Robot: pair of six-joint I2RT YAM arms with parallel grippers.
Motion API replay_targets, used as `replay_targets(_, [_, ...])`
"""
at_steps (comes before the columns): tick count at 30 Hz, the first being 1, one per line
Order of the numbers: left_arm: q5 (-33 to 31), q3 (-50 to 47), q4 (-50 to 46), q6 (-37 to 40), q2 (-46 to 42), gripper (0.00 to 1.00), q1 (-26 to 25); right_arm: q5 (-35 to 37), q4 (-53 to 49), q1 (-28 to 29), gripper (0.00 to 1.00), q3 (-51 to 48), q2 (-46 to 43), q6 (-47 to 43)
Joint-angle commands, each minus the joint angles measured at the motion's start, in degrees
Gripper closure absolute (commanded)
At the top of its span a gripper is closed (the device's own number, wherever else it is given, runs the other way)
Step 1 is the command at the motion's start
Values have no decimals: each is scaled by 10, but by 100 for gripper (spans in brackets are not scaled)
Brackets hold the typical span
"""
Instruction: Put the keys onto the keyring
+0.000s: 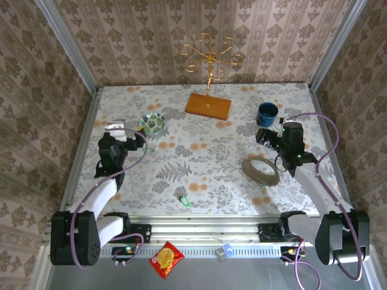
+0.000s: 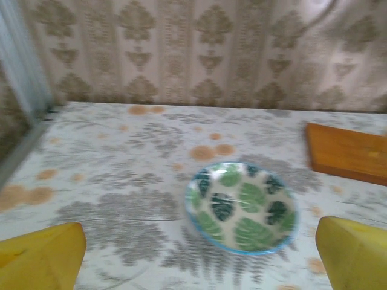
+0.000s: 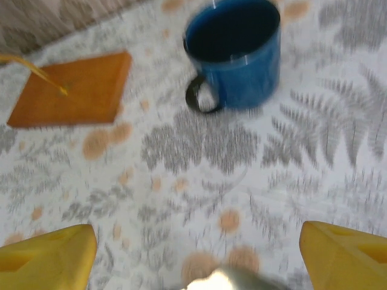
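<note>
A tiny green-headed key piece (image 1: 184,201) lies on the patterned table near the front edge, between the two arms. A shiny grey oval metal plate rests flat at the right, just in front of my right gripper (image 1: 266,136). That gripper is open, its yellow fingertips (image 3: 45,257) wide apart over bare tablecloth, facing the blue mug (image 3: 236,54). My left gripper (image 1: 134,136) at the left is open too, its fingertips (image 2: 42,257) spread and empty, pointing at the green-white bowl (image 2: 242,205).
A gold wire stand rises from a wooden base (image 1: 208,106) at the back centre. The blue mug (image 1: 266,113) stands back right and the bowl (image 1: 152,124) back left. A red snack packet (image 1: 166,260) lies below the table's front rail.
</note>
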Motion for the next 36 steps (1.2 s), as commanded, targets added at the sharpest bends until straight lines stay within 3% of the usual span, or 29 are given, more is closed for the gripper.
replay_targets(1, [30,23,-39,-26,-5,2,-66,-56,-134,6,18,17,-2,40])
replay_targets(5, [-7,51,-66,-12,23,1,-153,-114,-153,26,29,18,11,18])
replay_targets(9, [-37,52,-38,-27,59,2,-221,-96,-161,67,37,28,48,-16])
replay_targets(14, [-38,55,-13,-35,108,2,-264,-87,-181,88,56,69,130,-49])
replay_targets(28, [-40,42,-18,-34,100,2,-281,22,-251,114,60,169,290,-116])
replay_targets(36, [-48,39,-18,-26,95,2,-281,4,-247,117,65,185,330,-122])
